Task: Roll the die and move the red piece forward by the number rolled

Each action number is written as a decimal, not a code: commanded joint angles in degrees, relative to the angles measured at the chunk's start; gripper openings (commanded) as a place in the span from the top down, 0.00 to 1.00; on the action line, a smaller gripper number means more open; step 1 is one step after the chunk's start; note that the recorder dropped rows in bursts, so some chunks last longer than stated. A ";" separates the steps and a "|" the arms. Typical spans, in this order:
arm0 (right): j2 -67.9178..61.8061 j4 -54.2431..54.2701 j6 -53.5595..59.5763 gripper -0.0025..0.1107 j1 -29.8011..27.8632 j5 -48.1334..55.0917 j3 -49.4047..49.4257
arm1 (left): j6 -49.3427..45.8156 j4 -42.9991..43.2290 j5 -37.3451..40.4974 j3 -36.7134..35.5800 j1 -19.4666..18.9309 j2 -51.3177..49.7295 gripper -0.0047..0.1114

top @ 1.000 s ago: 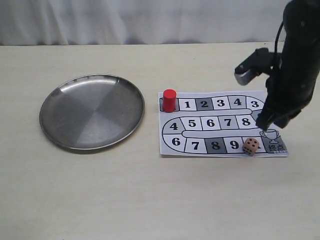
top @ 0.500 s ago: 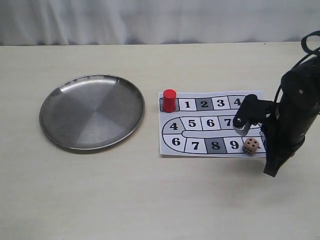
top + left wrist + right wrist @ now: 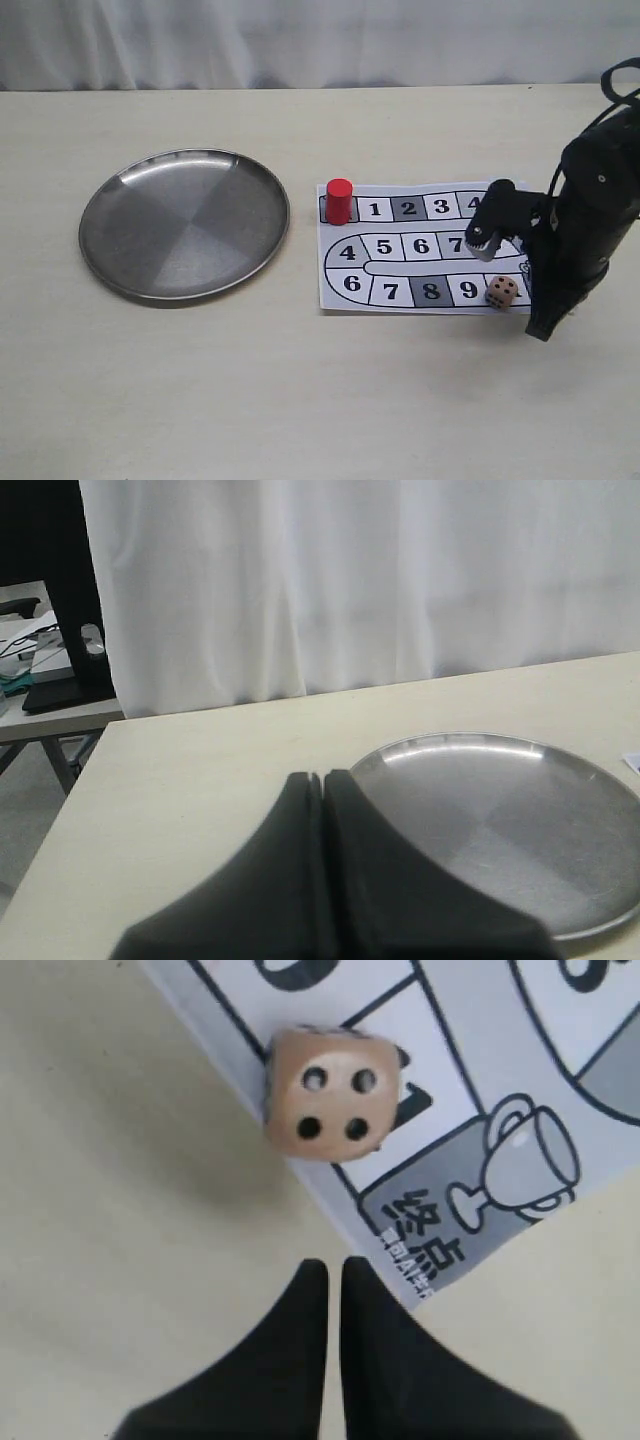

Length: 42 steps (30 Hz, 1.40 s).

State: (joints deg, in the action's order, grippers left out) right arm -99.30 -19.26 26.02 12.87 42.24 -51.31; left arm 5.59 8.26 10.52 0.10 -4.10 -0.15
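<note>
The die (image 3: 502, 292) lies on the board (image 3: 430, 268) near its front right corner, beside square 9. In the right wrist view the die (image 3: 330, 1095) shows four pips upward, next to the trophy square. The red piece (image 3: 339, 201) stands upright on the start square at the board's far left. My right gripper (image 3: 541, 335) hangs just off the board's front right corner, right of the die and apart from it. Its fingers (image 3: 327, 1263) are shut with nothing between them. My left gripper (image 3: 322, 776) is shut and empty, and does not show in the exterior view.
A round steel plate (image 3: 184, 222) sits on the table left of the board; the left wrist view shows the same plate (image 3: 500, 820) just past the left fingertips. A white curtain closes off the far side of the table.
My right arm has come down from above the board's right end to the front right corner beside the die. The die and the red piece have not moved.
</note>
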 commanded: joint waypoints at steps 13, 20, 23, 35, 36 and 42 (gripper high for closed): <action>-8.20 29.93 -8.80 0.45 10.00 -22.50 -21.96 | 0.05 -0.03 -0.55 -0.10 -0.19 0.15 0.96; -16.85 31.68 -8.74 0.27 10.65 -18.77 -29.48 | 0.05 -0.03 -0.55 -0.10 -0.19 0.15 0.96; -20.55 31.68 -7.31 0.27 11.24 -18.76 -31.97 | 0.05 -0.03 -0.55 -0.10 -0.19 0.15 0.96; -25.03 28.63 -7.22 0.86 11.03 -20.13 -32.29 | 0.05 -0.03 -0.55 -0.10 -0.19 0.15 0.96; -25.03 28.63 -7.22 0.91 11.03 -20.13 -32.29 | 0.05 -0.03 -0.55 -0.10 -0.19 0.15 0.96; -18.15 28.63 -12.46 0.94 10.22 -19.44 -34.96 | 0.05 -0.03 -0.55 -0.10 -0.19 0.15 0.96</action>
State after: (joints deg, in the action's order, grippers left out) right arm -121.43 9.86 16.18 24.11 23.29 -84.71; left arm 5.59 8.26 10.52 0.10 -4.10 -0.15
